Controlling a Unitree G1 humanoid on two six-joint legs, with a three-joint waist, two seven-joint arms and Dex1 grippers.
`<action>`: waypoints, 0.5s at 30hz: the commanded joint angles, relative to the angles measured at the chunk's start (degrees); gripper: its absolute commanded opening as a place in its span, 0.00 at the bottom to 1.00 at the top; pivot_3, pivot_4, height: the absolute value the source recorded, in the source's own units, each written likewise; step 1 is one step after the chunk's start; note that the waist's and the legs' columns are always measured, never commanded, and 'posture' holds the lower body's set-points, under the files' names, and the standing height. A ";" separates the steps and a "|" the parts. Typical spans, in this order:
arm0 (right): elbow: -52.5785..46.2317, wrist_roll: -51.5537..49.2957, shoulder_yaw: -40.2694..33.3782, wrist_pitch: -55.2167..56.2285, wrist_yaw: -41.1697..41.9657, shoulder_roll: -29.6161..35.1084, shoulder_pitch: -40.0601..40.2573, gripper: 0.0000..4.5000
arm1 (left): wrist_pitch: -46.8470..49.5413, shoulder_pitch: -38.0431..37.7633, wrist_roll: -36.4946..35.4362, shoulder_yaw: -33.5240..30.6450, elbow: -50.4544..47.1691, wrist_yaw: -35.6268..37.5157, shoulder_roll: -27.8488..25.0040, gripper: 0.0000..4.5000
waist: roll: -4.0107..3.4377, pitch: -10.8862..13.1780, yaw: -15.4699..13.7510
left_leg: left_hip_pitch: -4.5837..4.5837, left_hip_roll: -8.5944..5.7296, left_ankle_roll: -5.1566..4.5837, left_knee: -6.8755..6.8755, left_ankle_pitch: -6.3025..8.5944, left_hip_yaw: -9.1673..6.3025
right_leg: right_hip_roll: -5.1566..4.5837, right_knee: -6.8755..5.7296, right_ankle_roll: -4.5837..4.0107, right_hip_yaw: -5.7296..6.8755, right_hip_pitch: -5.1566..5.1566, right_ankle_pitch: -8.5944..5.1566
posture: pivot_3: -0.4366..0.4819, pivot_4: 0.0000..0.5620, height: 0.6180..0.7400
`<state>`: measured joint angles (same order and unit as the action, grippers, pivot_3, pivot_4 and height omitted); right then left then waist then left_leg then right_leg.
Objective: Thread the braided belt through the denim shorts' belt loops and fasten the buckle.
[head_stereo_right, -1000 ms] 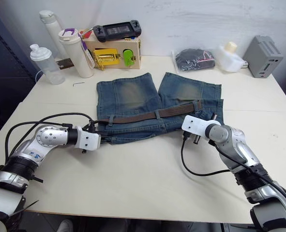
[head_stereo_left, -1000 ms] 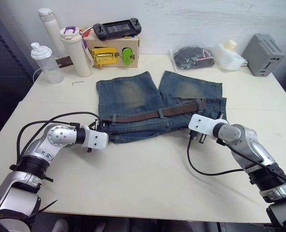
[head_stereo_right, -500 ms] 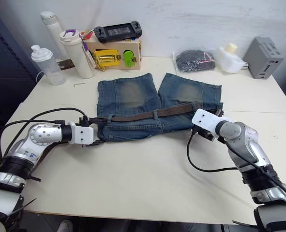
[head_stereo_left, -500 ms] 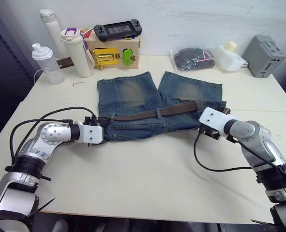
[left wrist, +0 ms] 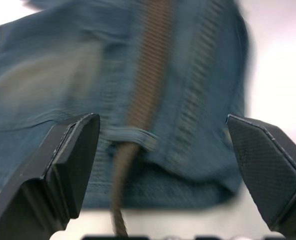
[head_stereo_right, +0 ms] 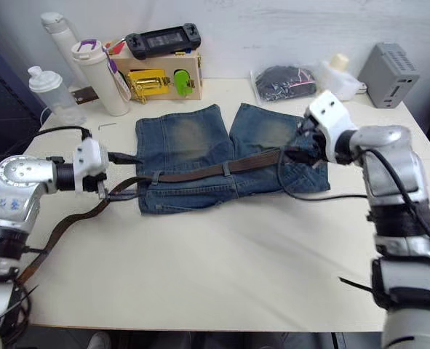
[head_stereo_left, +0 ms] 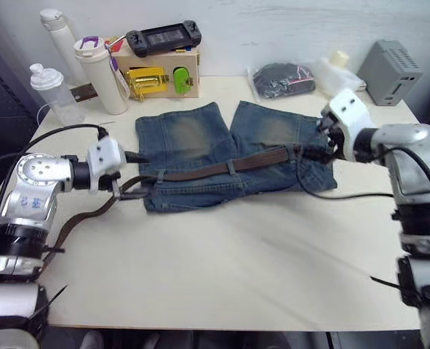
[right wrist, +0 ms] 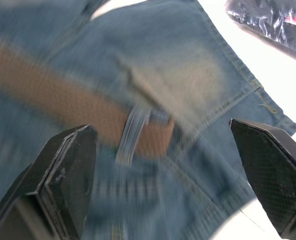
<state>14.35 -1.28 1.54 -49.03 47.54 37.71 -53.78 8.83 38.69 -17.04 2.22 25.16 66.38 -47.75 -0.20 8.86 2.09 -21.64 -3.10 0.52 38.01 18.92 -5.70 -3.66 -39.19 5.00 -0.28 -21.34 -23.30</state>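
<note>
The denim shorts (head_stereo_left: 193, 138) lie flat mid-table, waistband toward me. The braided belt (head_stereo_left: 200, 171) runs along the waistband under belt loops (head_stereo_left: 231, 166). Its free tail (head_stereo_left: 76, 222) trails left across the table under my left arm. My left gripper (head_stereo_left: 129, 175) is open just off the waistband's left end, its fingers either side of the belt (left wrist: 137, 100) without touching it. My right gripper (head_stereo_left: 315, 145) is open over the waistband's right end, above a loop (right wrist: 132, 132) that crosses the belt. The buckle is hidden.
Along the back stand a white tumbler (head_stereo_left: 98, 65), a clear bottle (head_stereo_left: 51, 94), a wooden box with a yellow latch (head_stereo_left: 156, 73), a game console (head_stereo_left: 160, 35), a black bag (head_stereo_left: 280, 76) and a grey box (head_stereo_left: 395, 73).
Both grippers have gone from nearly shut to open. The left one has lifted at the waistband's left end. The right one has lifted to the waistband's right end. The camera has shifted too.
</note>
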 commanded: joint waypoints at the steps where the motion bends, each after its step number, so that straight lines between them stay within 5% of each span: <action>1: 10.99 -2.17 -2.49 0.64 -1.65 -1.82 -4.57 1.00 | 9.26 1.60 -3.08 -1.94 4.53 2.48 1.52 0.98 | 0.02 0.02 0.35 | -0.02 -0.09 -0.01 -0.02 0.01 0.00 | -0.07 -0.34 0.00 -0.01 -0.21 0.00 | 0.48 0.27 1.00; 9: 30.15 -2.20 0.03 8.66 0.82 -6.41 -9.25 1.00 | 17.81 8.68 -1.97 -4.97 18.24 -2.84 7.80 0.98 | 0.12 0.07 1.43 | -0.12 -0.13 -0.02 0.12 0.01 -0.07 | -0.10 -0.48 0.00 0.11 -0.27 0.00 | 0.48 0.27 1.00; 12: 31.56 -2.48 0.43 9.48 2.29 -6.46 -8.72 0.84 | 18.87 7.79 -1.47 -4.72 18.12 -2.27 8.55 1.00 | 0.12 0.07 1.91 | -0.11 -0.13 -0.02 0.10 0.01 -0.07 | -0.09 -0.59 0.01 0.12 -0.29 0.00 | 0.48 0.27 1.00; 15: 29.78 -3.04 0.61 8.91 3.71 -6.26 -7.90 0.53 | 19.24 6.45 -1.06 -4.67 16.95 -2.03 8.72 1.00 | 0.12 0.07 2.63 | -0.12 -0.12 -0.02 0.09 0.01 -0.08 | -0.09 -0.67 0.01 0.13 -0.33 0.01 | 0.48 0.27 1.00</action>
<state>46.42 -3.45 2.19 -40.38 50.12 30.76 -61.27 27.76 45.46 -18.22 -1.67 43.57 63.87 -38.59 -0.08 8.93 4.72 -21.75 -3.23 0.50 38.11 18.93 -5.78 -3.75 -39.86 5.01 -0.16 -21.66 -23.29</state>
